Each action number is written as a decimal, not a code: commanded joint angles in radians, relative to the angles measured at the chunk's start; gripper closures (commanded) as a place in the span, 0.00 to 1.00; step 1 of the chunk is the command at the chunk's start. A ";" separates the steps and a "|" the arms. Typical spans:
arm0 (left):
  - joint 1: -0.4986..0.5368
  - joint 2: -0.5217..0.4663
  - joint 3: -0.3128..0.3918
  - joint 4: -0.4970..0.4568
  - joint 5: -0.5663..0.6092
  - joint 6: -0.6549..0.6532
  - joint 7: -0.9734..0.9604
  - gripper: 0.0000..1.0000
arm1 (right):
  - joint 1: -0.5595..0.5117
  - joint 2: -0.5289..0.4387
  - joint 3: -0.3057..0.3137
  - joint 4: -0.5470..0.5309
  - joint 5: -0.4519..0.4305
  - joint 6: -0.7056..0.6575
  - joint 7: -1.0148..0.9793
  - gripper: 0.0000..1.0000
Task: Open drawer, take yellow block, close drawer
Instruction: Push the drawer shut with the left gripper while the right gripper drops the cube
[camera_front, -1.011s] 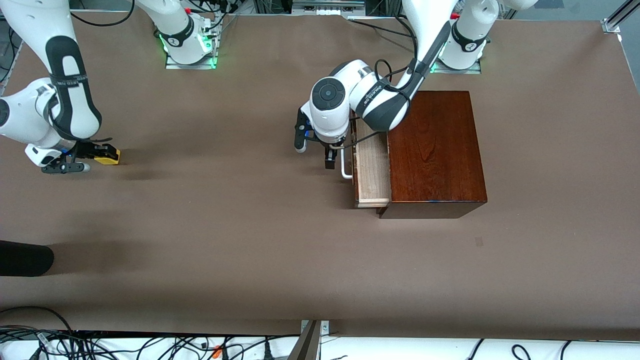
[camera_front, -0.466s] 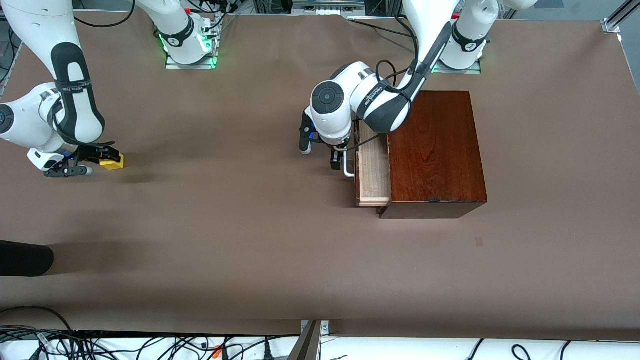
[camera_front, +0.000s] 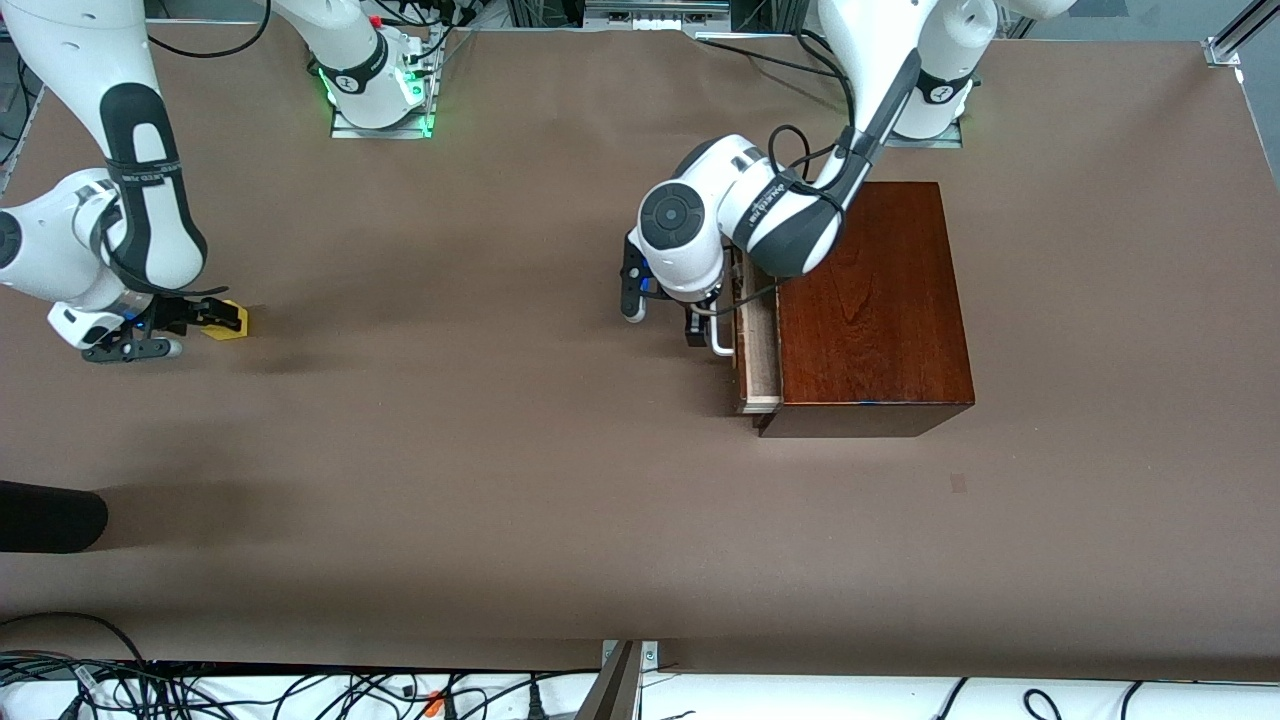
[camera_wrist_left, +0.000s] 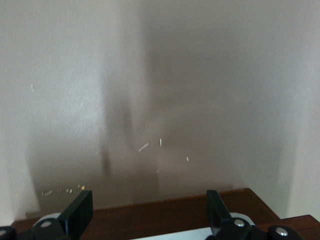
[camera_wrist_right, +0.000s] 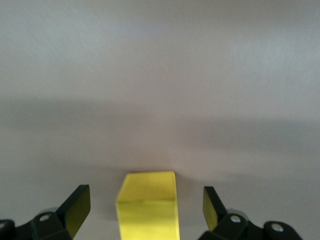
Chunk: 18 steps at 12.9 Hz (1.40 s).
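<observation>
Over at the right arm's end of the brown worktop (camera_front: 450, 480), we see the right tool (camera_front: 190, 325) wide open around the small bright yellow block (camera_front: 226, 322), which rests on the surface untouched. Toward the left arm's end, the left tool (camera_front: 700, 325), fingers spread, sits at the white bar handle (camera_front: 722, 343) of the nearly shut pale-wood drawer (camera_front: 757, 350) in the dark reddish-brown wooden box (camera_front: 870, 300).

A wide table (camera_front: 450, 480) under a plain brown cover fills nearly the whole scene, its surface matte and softly shadowed in broad patches. At twelve o'clock two metal mounting plates (camera_front: 380, 125) sit on its edge, one glowing green, with black cables (camera_front: 440, 12) and metal framing just above them. At six o'clock a white strip (camera_front: 300, 690) carries a tangle of cables, and a grey bracket (camera_front: 622, 680) juts up at the middle. At nine o'clock a dark rounded shape (camera_front: 45, 515) pokes in over the cover. At one o'clock an aluminium rail (camera_front: 1235, 35) crosses the corner.
</observation>
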 joint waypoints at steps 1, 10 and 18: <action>0.033 -0.029 0.002 0.006 0.046 -0.051 0.022 0.00 | 0.000 -0.104 -0.004 0.049 0.022 -0.124 0.008 0.00; 0.079 -0.052 0.001 0.008 0.045 -0.088 0.025 0.00 | 0.055 -0.104 -0.009 0.472 -0.172 -0.658 0.341 0.00; 0.120 -0.207 -0.007 0.012 -0.173 -0.160 -0.137 0.00 | 0.162 -0.184 0.002 0.603 -0.307 -0.873 0.555 0.00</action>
